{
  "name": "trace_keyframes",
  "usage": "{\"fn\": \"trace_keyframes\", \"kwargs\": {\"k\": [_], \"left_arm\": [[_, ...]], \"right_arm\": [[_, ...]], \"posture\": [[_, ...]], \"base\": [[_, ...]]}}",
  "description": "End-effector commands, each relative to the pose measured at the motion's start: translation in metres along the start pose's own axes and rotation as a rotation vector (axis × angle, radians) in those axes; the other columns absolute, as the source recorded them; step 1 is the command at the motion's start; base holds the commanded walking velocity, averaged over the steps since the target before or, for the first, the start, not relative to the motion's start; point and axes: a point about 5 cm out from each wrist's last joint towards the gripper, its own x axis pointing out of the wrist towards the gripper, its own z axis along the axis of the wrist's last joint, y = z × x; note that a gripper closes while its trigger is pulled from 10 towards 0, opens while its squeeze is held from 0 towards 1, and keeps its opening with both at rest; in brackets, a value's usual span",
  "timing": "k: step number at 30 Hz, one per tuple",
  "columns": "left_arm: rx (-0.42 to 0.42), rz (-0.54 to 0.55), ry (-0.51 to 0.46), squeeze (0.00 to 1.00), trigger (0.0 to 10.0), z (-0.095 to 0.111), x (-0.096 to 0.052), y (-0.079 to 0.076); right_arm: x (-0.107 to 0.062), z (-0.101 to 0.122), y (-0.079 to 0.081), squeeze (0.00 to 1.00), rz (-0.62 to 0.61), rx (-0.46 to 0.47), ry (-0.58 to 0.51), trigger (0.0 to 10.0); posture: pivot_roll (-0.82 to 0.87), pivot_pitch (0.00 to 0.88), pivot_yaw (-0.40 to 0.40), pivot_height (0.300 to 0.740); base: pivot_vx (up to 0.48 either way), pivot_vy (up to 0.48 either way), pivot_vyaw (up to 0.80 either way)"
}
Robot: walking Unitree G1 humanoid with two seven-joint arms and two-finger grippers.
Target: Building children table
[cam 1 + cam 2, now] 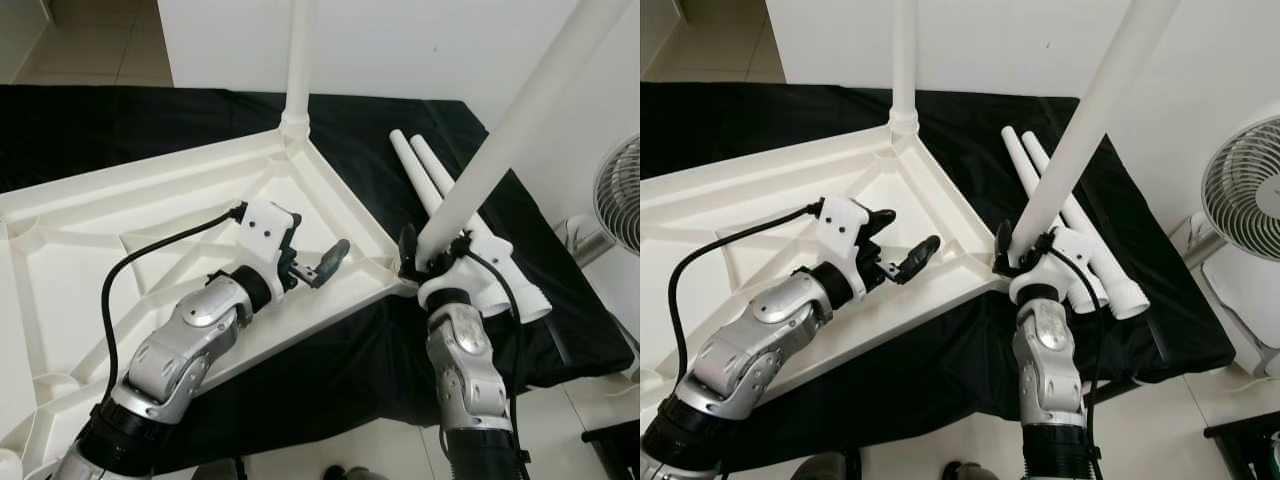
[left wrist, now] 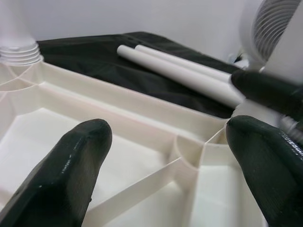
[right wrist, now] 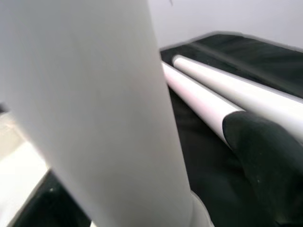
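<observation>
Black cloth [image 1: 150,120] on table; white fan [image 1: 1245,190] beside wall [image 1: 990,40].

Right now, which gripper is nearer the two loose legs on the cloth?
Right. The right gripper, open around a table leg, sits beside the loose legs; the left gripper hovers over the tabletop.

Tabletop [image 1: 150,200] — smooth white plastic, seemingly; cloth [image 1: 120,120] — matt black.

A white ribbed tabletop [image 1: 150,215] and white legs [image 1: 445,190] lie on a plain black cloth [image 1: 120,125]. Black-fingered claws on silver arms [image 1: 175,350]; a white fan [image 1: 1245,190] at the right edge.
</observation>
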Motion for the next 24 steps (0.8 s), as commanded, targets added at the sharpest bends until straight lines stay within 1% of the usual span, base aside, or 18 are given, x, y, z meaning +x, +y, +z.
{"fn": "trace_keyframes", "kwargs": {"k": [1,2,4,6,7,10,12,13,16,20,22,23,24], "left_arm": [[0.031,-0.120,0.021,0.00,10.0,-0.001,0.000,-0.009],[0.073,-0.159,0.048,0.00,10.0,-0.001,-0.004,-0.008],[0.086,-0.174,0.061,0.00,10.0,-0.001,-0.005,-0.006],[0.087,-0.176,0.064,0.00,10.0,-0.001,-0.005,-0.005],[0.100,-0.193,0.072,0.00,10.0,0.000,-0.006,-0.004],[0.105,-0.256,0.103,0.00,10.0,0.000,-0.011,-0.006],[0.118,-0.294,0.120,0.00,10.0,0.000,-0.014,-0.007],[0.118,-0.294,0.120,0.00,10.0,0.000,-0.014,-0.007],[0.126,-0.333,0.132,0.00,10.0,0.001,-0.018,-0.008],[0.118,-0.375,0.145,0.00,10.0,0.002,-0.020,-0.010],[0.113,-0.406,0.149,0.00,10.0,0.003,-0.022,-0.013],[0.113,-0.406,0.149,0.00,10.0,0.003,-0.022,-0.013],[0.112,-0.416,0.151,0.00,10.0,0.004,-0.022,-0.014]], "right_arm": [[-0.007,0.005,-0.005,0.00,-0.005,0.024,-0.035,10.0],[-0.015,0.008,-0.009,0.00,0.024,0.073,-0.037,10.0],[-0.018,0.011,-0.014,0.00,0.024,0.096,-0.048,10.0],[-0.018,0.013,-0.016,0.00,0.016,0.101,-0.055,10.0],[-0.018,0.013,-0.022,0.00,-0.015,0.111,-0.048,10.0],[-0.022,0.013,-0.026,0.00,-0.014,0.103,-0.038,10.0],[-0.027,0.012,-0.025,0.00,0.027,0.110,-0.019,10.0],[-0.027,0.012,-0.025,0.00,0.027,0.110,-0.019,10.0],[-0.033,0.009,-0.022,0.00,0.093,0.113,0.006,10.0],[-0.034,0.009,-0.019,0.00,0.134,0.122,0.013,10.0],[-0.036,0.007,-0.013,0.00,0.215,0.131,0.043,10.0],[-0.036,0.007,-0.013,0.00,0.215,0.131,0.043,10.0],[-0.037,0.008,-0.011,0.00,0.264,0.116,0.049,10.0]], "posture": [[0.09,0.152,-0.099,0.740],[0.08,0.159,-0.092,0.740],[0.08,0.164,-0.084,0.740],[0.08,0.164,-0.084,0.740],[0.07,0.167,-0.078,0.740],[0.07,0.173,-0.068,0.740],[0.06,0.175,-0.063,0.740],[0.06,0.175,-0.063,0.740],[0.06,0.175,-0.063,0.740],[0.06,0.177,-0.056,0.740],[0.06,0.177,-0.056,0.740],[0.06,0.177,-0.056,0.740],[0.05,0.181,-0.052,0.740]], "base": [[0.000,0.000,0.00],[0.000,0.000,0.00],[0.000,0.000,0.00],[0.000,0.000,0.00],[0.000,0.000,0.00],[0.000,0.000,0.00],[0.000,0.000,0.00],[0.000,0.000,0.00],[0.000,0.000,0.00],[0.000,0.000,0.00],[0.000,0.000,0.00],[0.000,0.000,0.00],[0.000,0.000,0.00]]}}
